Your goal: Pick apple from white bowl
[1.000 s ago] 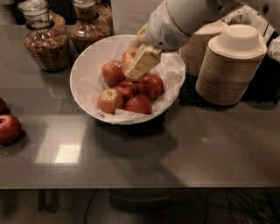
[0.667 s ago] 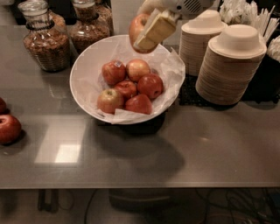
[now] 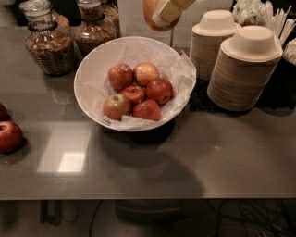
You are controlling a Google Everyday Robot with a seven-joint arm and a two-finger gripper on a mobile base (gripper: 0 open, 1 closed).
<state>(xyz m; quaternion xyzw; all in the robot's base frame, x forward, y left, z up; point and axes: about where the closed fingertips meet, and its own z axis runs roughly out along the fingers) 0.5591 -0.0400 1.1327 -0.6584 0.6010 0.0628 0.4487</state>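
The white bowl (image 3: pixel 86 69), lined with crinkled white paper, sits on the grey counter and holds several apples (image 3: pixel 138 90). My gripper (image 3: pixel 161 18) is at the top edge of the view, high above the bowl's far rim. It is shut on the apple (image 3: pixel 149 11), a large yellow-orange one. Only the apple's lower part shows, partly covered by a pale finger (image 3: pixel 169 10). The rest of the arm is out of view.
Two glass jars of granola (image 3: pixel 48 44) (image 3: pixel 95 28) stand behind the bowl at left. Two stacks of beige disposable bowls (image 3: pixel 244 69) (image 3: pixel 213 40) stand at right, with white cutlery (image 3: pixel 263 14) behind. Red apples (image 3: pixel 9 136) lie at the counter's left edge.
The gripper closed on the large apple in the bowl and lifted it straight up and a little right, out of the bowl to the top of the view.
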